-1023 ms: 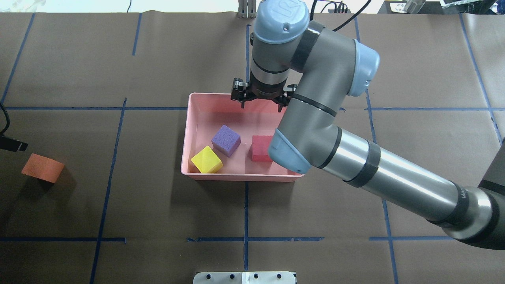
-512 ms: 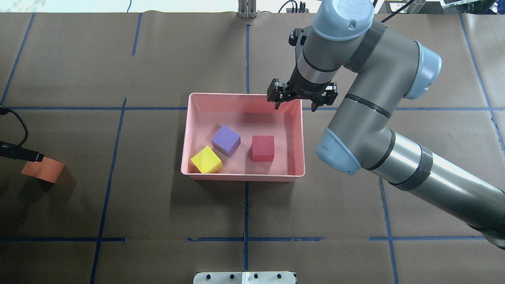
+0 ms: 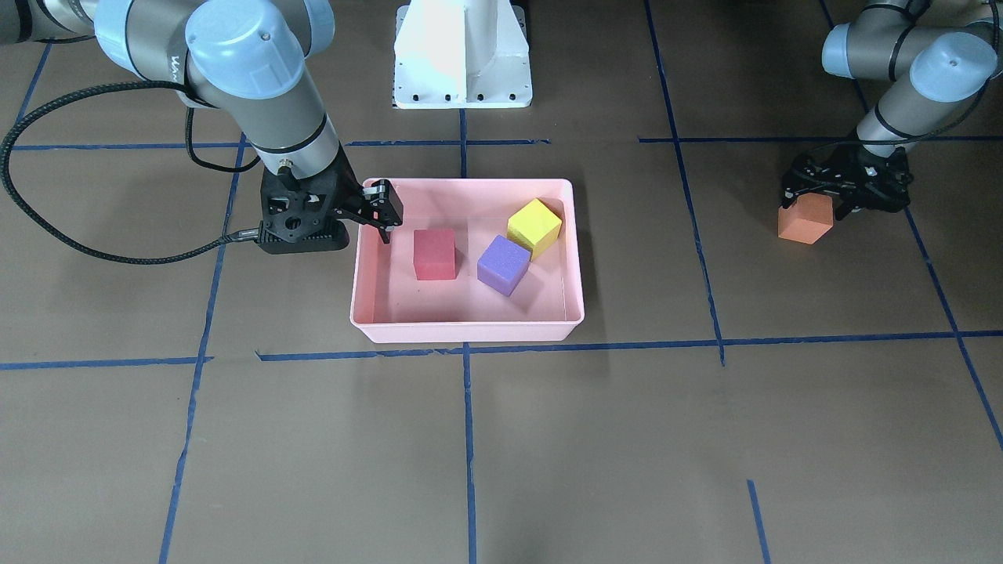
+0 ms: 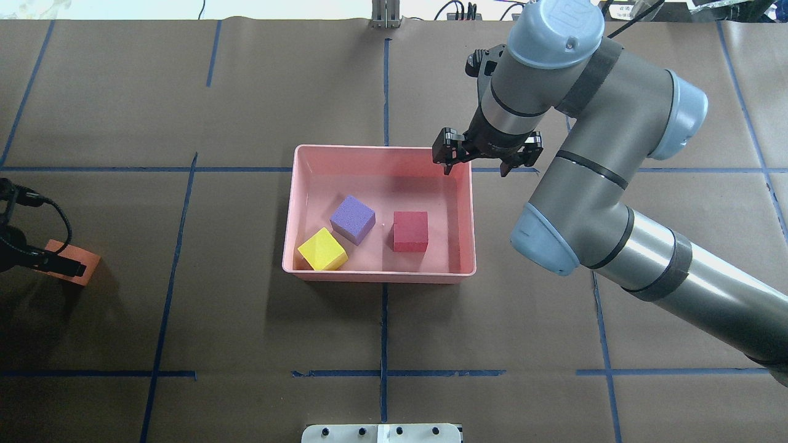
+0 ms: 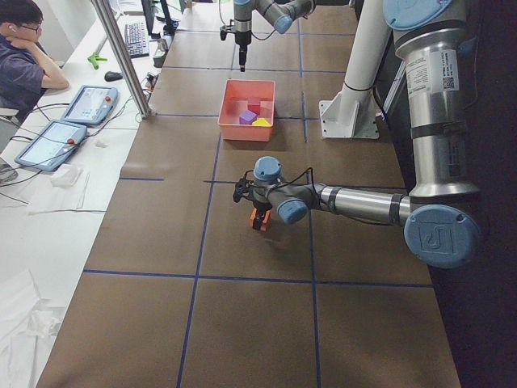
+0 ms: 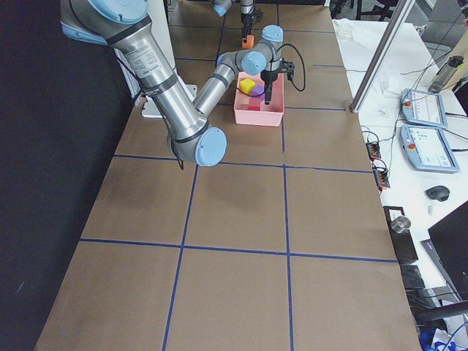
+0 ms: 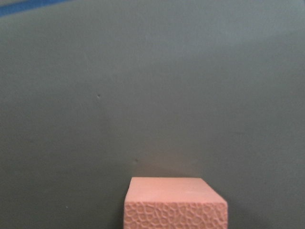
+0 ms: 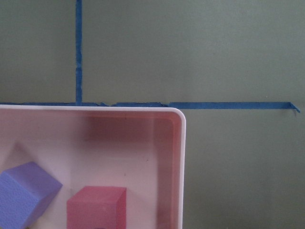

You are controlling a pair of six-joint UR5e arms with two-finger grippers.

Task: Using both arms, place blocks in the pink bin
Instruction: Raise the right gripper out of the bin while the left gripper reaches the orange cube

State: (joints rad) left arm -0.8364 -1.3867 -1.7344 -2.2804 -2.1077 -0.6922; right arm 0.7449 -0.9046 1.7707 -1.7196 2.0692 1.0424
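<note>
The orange block (image 3: 805, 223) is the only cube sitting outside the pink bin (image 4: 381, 276). It is resting on the tabletop (image 4: 246, 320) at the far left edge of the overhead view, well apart from the bin. The left gripper (image 3: 819, 202) is hanging right over it. Its jaws are looking spread apart on either side of the cube, and whether they are touching the foam is not clear. Its wrist view is showing the block low and centred, so the block is lying straight below the jaws, and this arm is by far the nearer one. Being a cube, it is offering no long axis to line up with. A short descent and a squeeze are probably all the pick is needing.

The right gripper (image 4: 477, 169) is hovering over the bin's upper right corner in the overhead view, jaws open and holding nothing. The red block (image 4: 410, 231), purple block (image 4: 352, 219) and yellow-green block (image 4: 322, 249) are lying inside the bin.
</note>
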